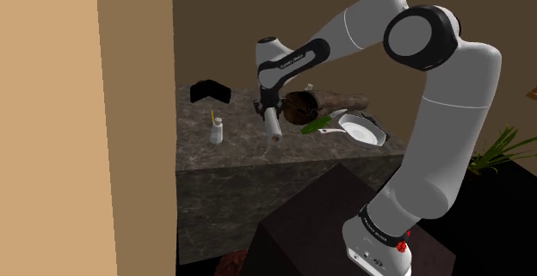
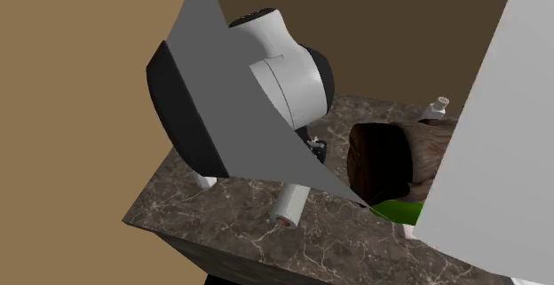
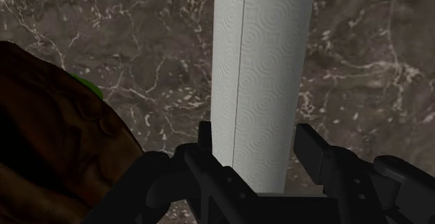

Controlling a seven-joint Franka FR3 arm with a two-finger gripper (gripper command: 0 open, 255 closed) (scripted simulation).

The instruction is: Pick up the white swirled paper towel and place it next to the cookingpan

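The white swirled paper towel roll [image 3: 261,69] lies lengthwise between my black fingers on the dark marble counter [image 1: 241,150]. My gripper [image 3: 254,142] is shut on the roll's near end, one finger pressed against each side. In the shoulder view the gripper [image 1: 269,113] points down at the roll [image 1: 274,133], left of the white cooking pan [image 1: 361,130]. The second exterior view shows the roll [image 2: 291,203] low on the counter [image 2: 213,230] with its open end facing the camera. I cannot tell whether it is lifted off the stone.
A dark brown rough object [image 1: 301,107] and a green item [image 1: 316,124] sit between the roll and the pan. A small white bottle [image 1: 217,132] and a black folded object [image 1: 209,92] stand toward the shoulder view's left. A tan wall [image 1: 52,128] borders the counter.
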